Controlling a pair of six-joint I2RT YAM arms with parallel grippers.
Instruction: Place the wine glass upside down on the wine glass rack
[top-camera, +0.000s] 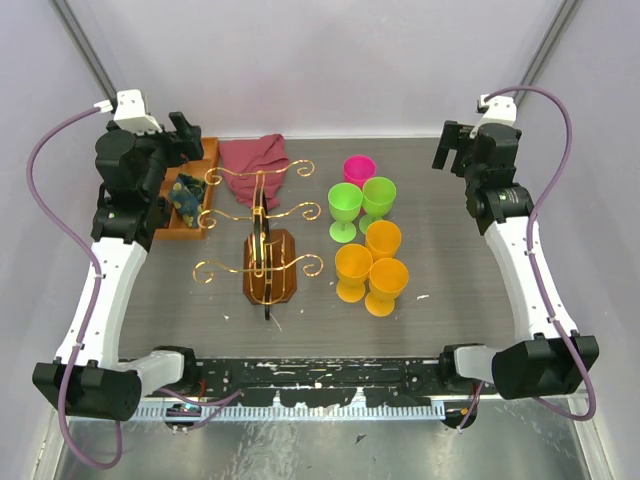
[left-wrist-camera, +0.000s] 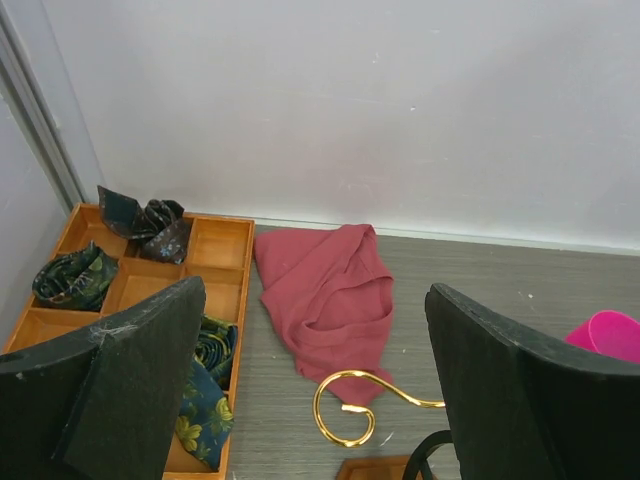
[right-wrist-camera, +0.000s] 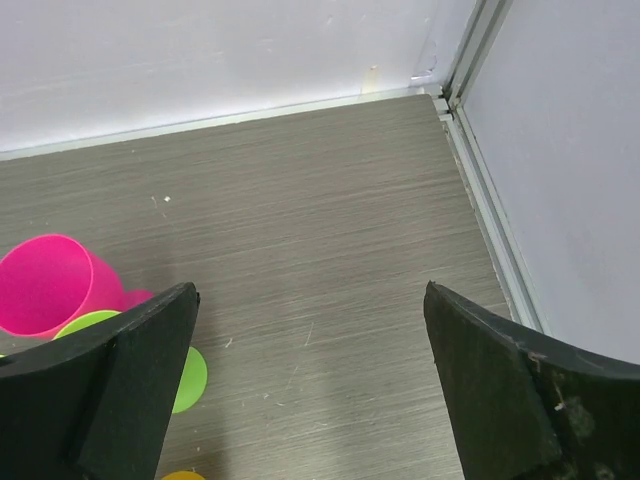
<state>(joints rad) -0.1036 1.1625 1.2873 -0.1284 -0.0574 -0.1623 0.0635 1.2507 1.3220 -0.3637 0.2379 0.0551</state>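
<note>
**Both grippers gaping, glasses standing upright beside the rack**

Black fingers (left-wrist-camera: 130, 390) of the left gripper (left-wrist-camera: 312, 300) are spreading wide apart with nothing between them, up at the far left corner of the table (top-camera: 450, 270). The right gripper (right-wrist-camera: 310, 300) is hanging at the far right corner, its fingers (right-wrist-camera: 520, 400) just as far apart and gripping nothing.

Between the two arms, the rack (top-camera: 270, 272) is standing on its brown oval base, left of the table's middle, its gold scroll arms curling out to both sides with nothing hanging on them. Just to its right, six glasses are standing upright in a tight cluster: a pink glass (top-camera: 359, 169) farthest back, a green glass (top-camera: 345, 203) and a second green glass (top-camera: 379, 193) in front of it, then three orange glasses (top-camera: 383, 240) nearest the arm bases.

Under the left gripper an orange tray (left-wrist-camera: 225, 240) is sitting against the back wall, with rolled dark patterned cloths (left-wrist-camera: 75, 275) lying in several of its compartments. A red cloth (left-wrist-camera: 325, 295) is lying crumpled between the tray and the rack's rear scroll, just behind the rack.
</note>
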